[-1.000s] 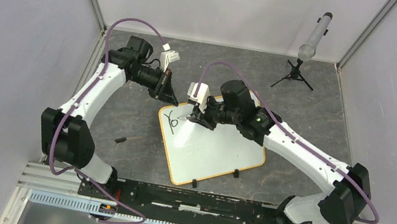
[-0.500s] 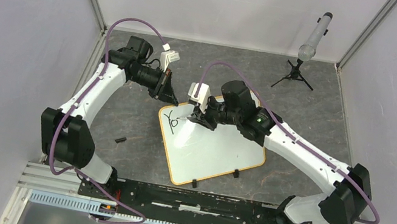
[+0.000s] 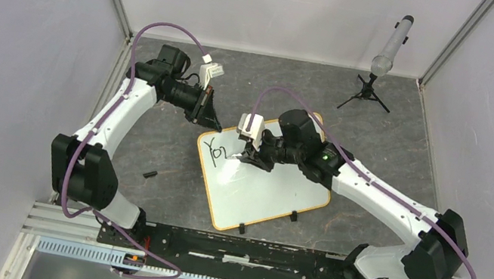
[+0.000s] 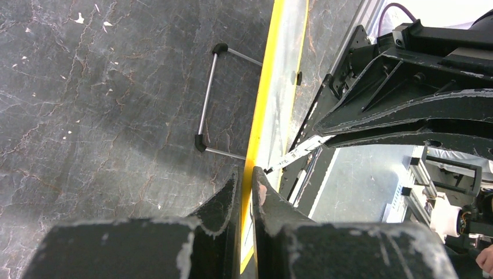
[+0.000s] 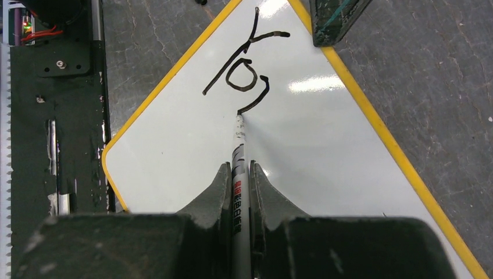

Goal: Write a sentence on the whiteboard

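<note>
We see a dark grey, stone-veined table. Near its middle rests the whiteboard, turned askew to the table's edges. Left of the board, well apart, lies a small black piece. Near the far right corner stands a black tripod bearing a pale, tilted cylinder.

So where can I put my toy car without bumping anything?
Bare table lies between the whiteboard, the tripod and the right arm. Another patch is between the board's left edge and the left arm, beside a small black piece. It's crowded at the board's far corner: the left gripper pinches the frame, the right gripper holds the marker to it.
</note>
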You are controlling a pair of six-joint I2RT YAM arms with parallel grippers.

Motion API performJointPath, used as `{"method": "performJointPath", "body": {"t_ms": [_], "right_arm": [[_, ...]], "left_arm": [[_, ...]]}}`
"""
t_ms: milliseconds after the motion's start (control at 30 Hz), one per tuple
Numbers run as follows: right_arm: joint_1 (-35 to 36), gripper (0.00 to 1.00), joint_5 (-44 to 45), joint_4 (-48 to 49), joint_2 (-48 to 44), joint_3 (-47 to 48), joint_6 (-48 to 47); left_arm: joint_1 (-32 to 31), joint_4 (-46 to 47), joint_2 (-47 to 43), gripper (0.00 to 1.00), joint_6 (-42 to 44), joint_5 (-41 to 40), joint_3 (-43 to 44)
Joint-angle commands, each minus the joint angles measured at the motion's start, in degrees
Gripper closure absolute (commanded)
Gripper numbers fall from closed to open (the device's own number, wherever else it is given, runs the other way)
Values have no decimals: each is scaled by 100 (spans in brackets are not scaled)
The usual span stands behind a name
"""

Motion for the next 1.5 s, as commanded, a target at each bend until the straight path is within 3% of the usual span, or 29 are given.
{"method": "performJointPath", "body": {"t_ms": [0, 767, 1467], "right_arm": [[-7, 100, 143, 5, -73, -71, -26], [-281, 100, 313, -153, 171, 694, -211], [-243, 100, 9, -219, -126, -53, -147]], "left_arm": [[-106, -154, 18, 97, 220, 168, 91], [-118, -153, 1, 98, 211, 171, 108], [-123, -153, 1, 98, 208, 112, 92]]}}
